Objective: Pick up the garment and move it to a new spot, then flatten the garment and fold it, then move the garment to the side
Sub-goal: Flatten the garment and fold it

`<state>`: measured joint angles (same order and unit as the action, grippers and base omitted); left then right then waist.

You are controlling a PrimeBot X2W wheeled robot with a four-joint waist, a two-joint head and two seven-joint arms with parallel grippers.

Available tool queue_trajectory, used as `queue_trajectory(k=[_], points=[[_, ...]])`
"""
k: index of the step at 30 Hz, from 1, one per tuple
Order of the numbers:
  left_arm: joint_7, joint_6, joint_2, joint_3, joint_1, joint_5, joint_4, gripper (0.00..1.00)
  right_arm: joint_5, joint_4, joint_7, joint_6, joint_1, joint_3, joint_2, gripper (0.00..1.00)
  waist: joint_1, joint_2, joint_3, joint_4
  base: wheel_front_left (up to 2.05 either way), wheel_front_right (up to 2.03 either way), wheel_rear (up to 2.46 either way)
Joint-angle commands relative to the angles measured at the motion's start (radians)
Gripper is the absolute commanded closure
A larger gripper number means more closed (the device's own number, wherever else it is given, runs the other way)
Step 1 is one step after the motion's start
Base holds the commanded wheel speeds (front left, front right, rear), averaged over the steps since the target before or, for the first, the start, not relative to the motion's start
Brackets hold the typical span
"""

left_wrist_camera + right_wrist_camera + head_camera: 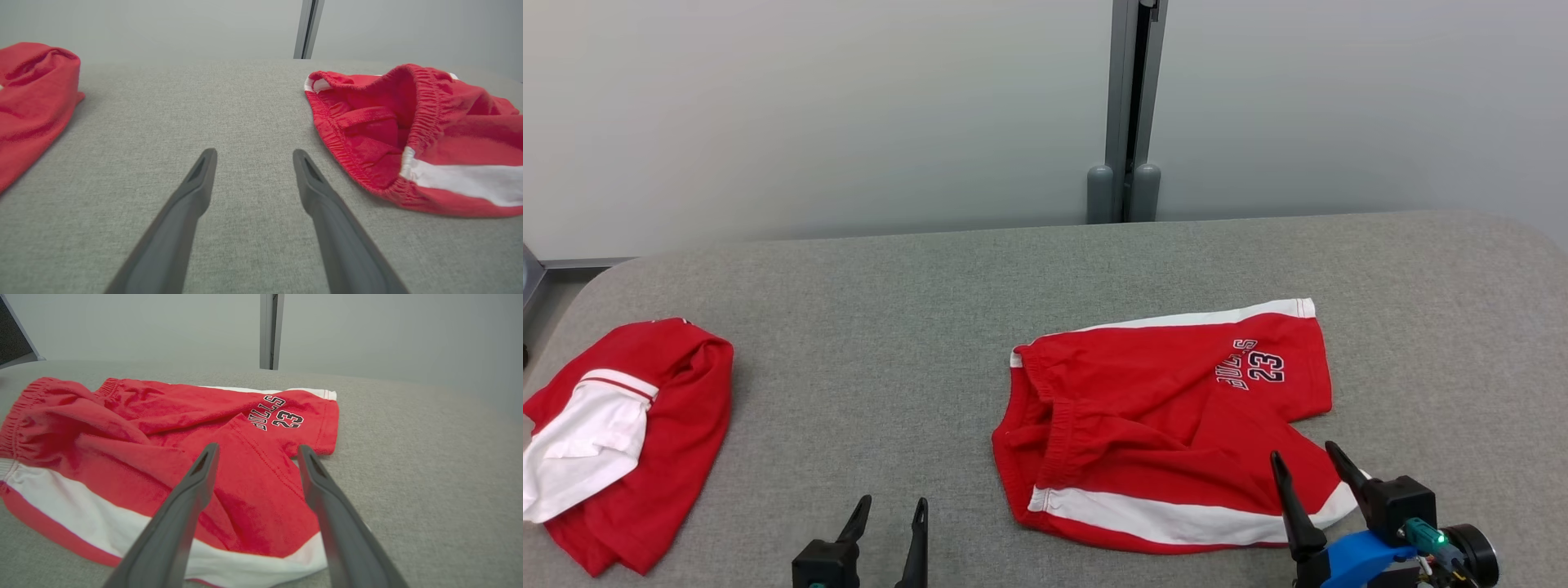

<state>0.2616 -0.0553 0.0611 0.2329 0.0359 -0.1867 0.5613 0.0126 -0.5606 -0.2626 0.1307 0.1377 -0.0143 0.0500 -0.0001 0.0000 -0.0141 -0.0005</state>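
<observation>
Loosely rumpled red shorts (1176, 384), elastic gathered waistband (1058, 412), coarse grey table (890, 310).

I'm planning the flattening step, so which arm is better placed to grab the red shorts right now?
Right, probably. The right gripper is open and poised over the near leg of the shorts. The left gripper is open too, but sits over bare table, apart from the waistband.
</observation>
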Motion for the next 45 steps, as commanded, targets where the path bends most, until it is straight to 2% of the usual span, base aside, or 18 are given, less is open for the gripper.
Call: queue_trajectory(k=[1,12,17,25,35,45], points=[[0.005,-0.005,0.000,-0.011,-0.011,0.000,-0.003,0.00,-0.015,-0.007,-0.003,0.000,-0.008,0.007,0.003,0.00,0.0001,0.0000,-0.001,0.001,0.00,0.00,0.00],[0.005,0.016,-0.010,-0.052,-0.013,-0.026,-0.018,0.00,-0.076,-0.004,-0.003,0.000,-0.022,0.073,0.002,0.00,0.0001,0.0000,0.004,-0.007,0.00,0.00,0.00],[0.005,0.008,-0.011,-0.031,-0.012,-0.055,-0.045,0.00,-0.087,0.001,-0.003,0.000,-0.024,0.084,0.002,0.00,0.0001,0.0000,0.008,-0.010,0.00,0.00,0.00],[0.005,-0.067,-0.011,0.098,0.006,-0.121,-0.088,0.00,-0.083,0.006,-0.003,0.000,-0.014,0.081,0.003,0.00,0.0001,0.0000,0.025,-0.040,0.00,0.00,0.00],[0.005,-0.076,-0.009,0.283,0.073,-0.217,-0.009,0.00,-0.049,0.015,-0.003,0.000,-0.001,0.128,0.002,0.00,0.0001,0.0000,0.082,-0.107,0.00,0.00,0.00],[0.005,-0.076,0.001,0.270,0.108,-0.213,0.028,0.00,-0.050,0.023,-0.003,0.000,0.005,0.132,0.002,0.00,0.0001,0.0000,0.102,-0.127,0.00,0.00,0.00]])
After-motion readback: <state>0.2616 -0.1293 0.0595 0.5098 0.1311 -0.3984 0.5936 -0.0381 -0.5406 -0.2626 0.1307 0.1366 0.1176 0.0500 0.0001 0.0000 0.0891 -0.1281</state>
